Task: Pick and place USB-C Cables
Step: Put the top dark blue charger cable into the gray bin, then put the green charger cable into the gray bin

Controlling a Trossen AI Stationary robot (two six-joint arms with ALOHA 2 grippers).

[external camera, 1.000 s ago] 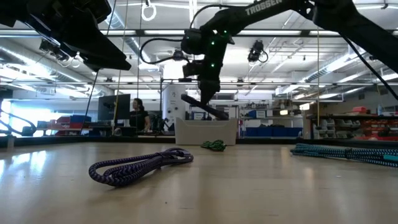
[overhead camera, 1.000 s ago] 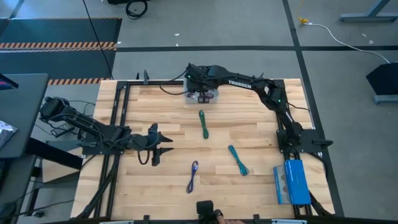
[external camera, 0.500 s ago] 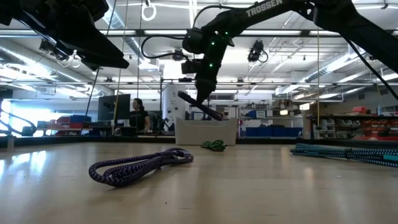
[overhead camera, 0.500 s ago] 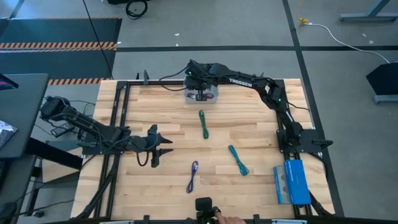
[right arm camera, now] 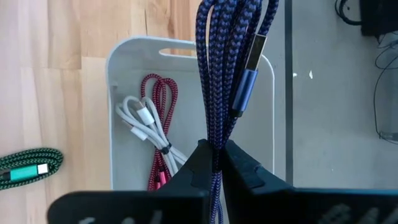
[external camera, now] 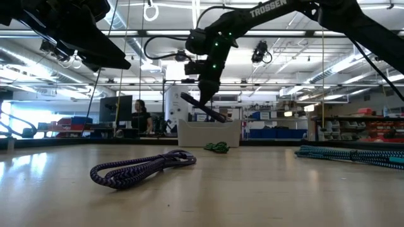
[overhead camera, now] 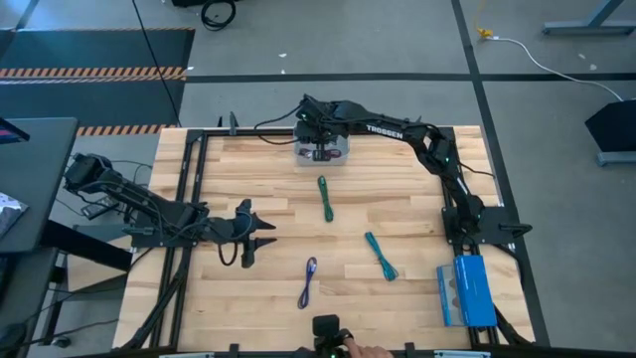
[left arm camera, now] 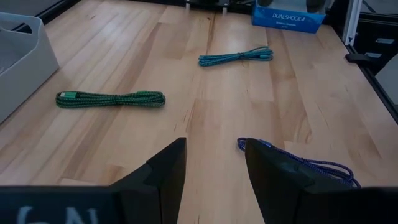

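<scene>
High view: the right gripper [overhead camera: 320,149] is positioned over the white bin [overhead camera: 339,157] at the table's far edge. Compared with one second ago it has shifted slightly toward the bin's centre; over the last half second no change is apparent. Judgement: the carry phase appears complete and release is the next step. The left gripper [overhead camera: 248,231] waits over the table's left side. Three cables remain on the wood: the green cable [overhead camera: 326,198], the teal cable [overhead camera: 381,256] and the purple-blue cable [overhead camera: 307,282].

Low view: the right gripper hangs above the bin, clear of its rim.

Right wrist view: the fingers are clamped narrowly on a folded dark blue cable [right arm camera: 229,56]. Its long axis runs straight out from the fingertips, with the connector [right arm camera: 246,84] partway along the bundle. A magenta cable [right arm camera: 163,99] and a white cable [right arm camera: 144,121] already lie in the bin.

Left wrist view: the left fingers [left arm camera: 163,174] stand apart, holding nothing.
</scene>
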